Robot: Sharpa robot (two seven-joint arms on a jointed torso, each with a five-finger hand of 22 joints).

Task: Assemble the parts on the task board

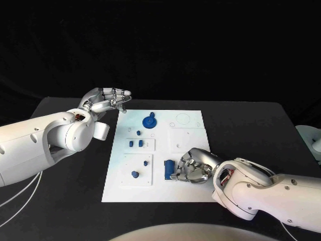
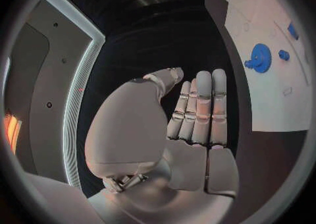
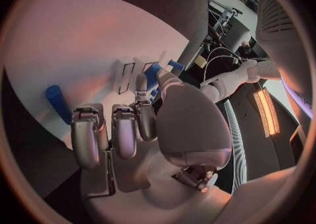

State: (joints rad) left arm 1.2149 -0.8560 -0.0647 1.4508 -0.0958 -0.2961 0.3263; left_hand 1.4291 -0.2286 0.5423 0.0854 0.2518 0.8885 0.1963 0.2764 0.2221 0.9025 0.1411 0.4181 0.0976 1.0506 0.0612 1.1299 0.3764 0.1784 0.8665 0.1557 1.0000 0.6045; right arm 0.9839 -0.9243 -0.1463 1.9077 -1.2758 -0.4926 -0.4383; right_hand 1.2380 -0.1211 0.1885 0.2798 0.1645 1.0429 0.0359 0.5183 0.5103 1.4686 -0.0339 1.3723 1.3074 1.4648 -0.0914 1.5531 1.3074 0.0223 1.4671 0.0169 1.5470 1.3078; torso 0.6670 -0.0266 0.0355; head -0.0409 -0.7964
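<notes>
Right now the right hand (image 1: 191,168) hovers low over the near right part of the task board (image 1: 191,192), fingers curled inward; I cannot tell whether they are empty or already touching something. Just beside its fingertips lies a blue cylindrical part (image 1: 168,168), flat on the board, its long axis running from the board's near edge toward its far edge. The right wrist view shows the same cylinder (image 3: 57,103) lying right at the thumb and index fingertips. As a round piece lying on its side, it could probably roll away toward the board's left edge if a finger nudges it off-centre, or tip out of a grip taken near one end. The left hand (image 1: 106,100) waits off the board's far left corner, above the counter (image 1: 242,118), fingers straight and close together, holding nothing. The blue gear (image 1: 150,121) sits near the far edge.
</notes>
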